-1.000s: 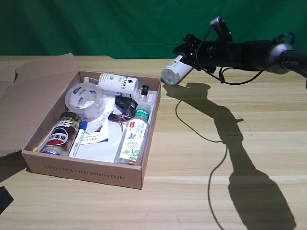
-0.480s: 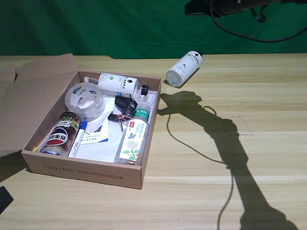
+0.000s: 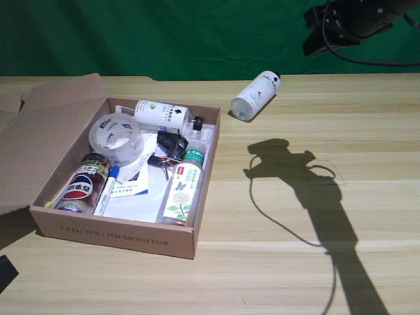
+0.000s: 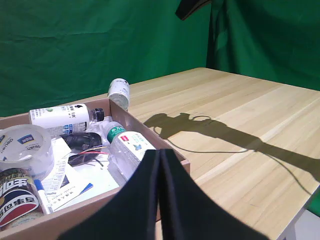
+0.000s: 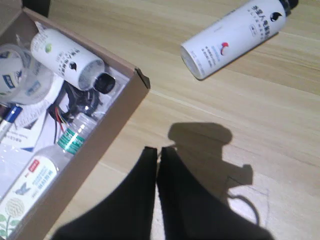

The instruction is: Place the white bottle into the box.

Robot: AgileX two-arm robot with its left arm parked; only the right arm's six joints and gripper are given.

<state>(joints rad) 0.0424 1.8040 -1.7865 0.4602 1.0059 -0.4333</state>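
Observation:
The white bottle (image 3: 256, 96) with a black cap lies on its side on the wooden table, apart from the box and just beyond its far right corner in the exterior view. It also shows in the right wrist view (image 5: 235, 37) and the left wrist view (image 4: 119, 92). The brown cardboard box (image 3: 118, 231) stands open at the exterior view's left, with its flap spread out. My right gripper (image 3: 318, 33) hangs high above the table, to the right of the bottle in the exterior view. It is shut (image 5: 158, 149) with nothing between its fingers.
Inside the box lie another white bottle with a green logo (image 3: 161, 113), a clear green-capped bottle (image 3: 184, 187), a tape roll (image 3: 116, 138), a cola can (image 3: 85, 184), a pen and papers. The parked left gripper (image 4: 160, 200) is clear of the box, off its near left corner in the exterior view.
My right arm has lifted off the bottle's cap end and swung up and to the exterior view's right. The bottle has shifted slightly rightward and rests on the table.

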